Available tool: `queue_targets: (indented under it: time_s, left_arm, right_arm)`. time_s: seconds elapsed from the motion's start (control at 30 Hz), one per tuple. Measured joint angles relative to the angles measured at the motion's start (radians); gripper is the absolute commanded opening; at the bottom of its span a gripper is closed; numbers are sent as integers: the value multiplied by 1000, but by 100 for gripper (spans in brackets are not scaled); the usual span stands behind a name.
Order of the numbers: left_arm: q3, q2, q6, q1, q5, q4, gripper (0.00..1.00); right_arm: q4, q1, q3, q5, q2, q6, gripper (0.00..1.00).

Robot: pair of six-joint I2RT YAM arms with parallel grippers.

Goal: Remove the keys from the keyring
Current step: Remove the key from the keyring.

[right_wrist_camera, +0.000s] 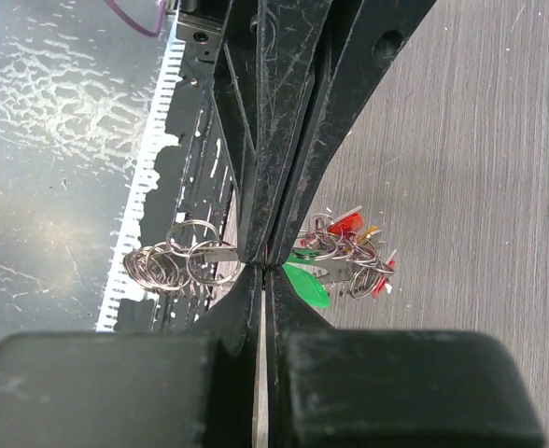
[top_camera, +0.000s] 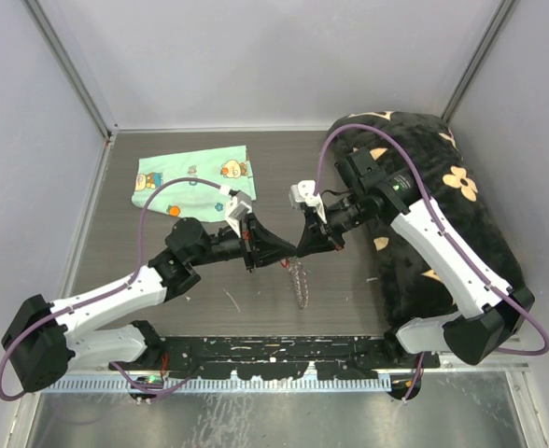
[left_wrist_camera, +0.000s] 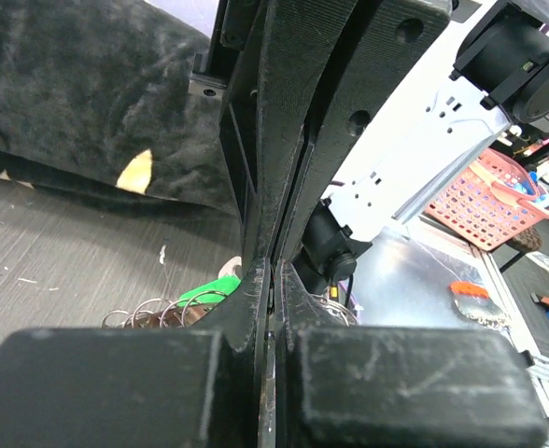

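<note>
The keyring [right_wrist_camera: 195, 261] is a bunch of silver wire loops, with the keys [right_wrist_camera: 349, 250] fanned out beside it, their heads red, green and orange. My right gripper [right_wrist_camera: 263, 265] is shut on the bunch, with loops to its left and keys to its right. From above, the bunch [top_camera: 301, 280] is held well above the table, reaching from the gripper tips toward the near edge. My left gripper [left_wrist_camera: 273, 280] has its jaws pressed together, and it meets my right gripper [top_camera: 305, 246] tip to tip. A green key head [left_wrist_camera: 198, 291] and some loops [left_wrist_camera: 151, 313] lie just left of it. Whether it pinches anything is hidden.
A mint-green cartoon-print cloth [top_camera: 192, 177] lies at the back left. A big black plush cushion with cream flowers [top_camera: 443, 205] fills the right side, under the right arm. A black rail [top_camera: 274, 355] runs along the near edge. An orange-red basket [left_wrist_camera: 485, 201] stands off the table.
</note>
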Motion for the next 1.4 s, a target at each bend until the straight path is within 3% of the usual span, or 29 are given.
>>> queue_targets:
  time_s: [0.17,0.57,0.7,1.13,1.4]
  left_arm:
    - [-16,-26,13,0,-20,15,0]
    - [-86,-51,-6,0,-59,50,0]
    - [-101,-50,-43,0,-57,112,0]
    - [-103,-50,-136,0,-70,211,0]
    - [-107,-50,-166,0,-98,215,0]
  right_arm:
    - [23,0,-1,-24,0,14,31]
    - [114,-71,-69,-122,-98,38,67]
    - [163,-73,-140,-162,-151,32,66]
    - [246,-68,-164,-162,-192,-5,40]
    - [286,-40,-181,-135,-192,0,36]
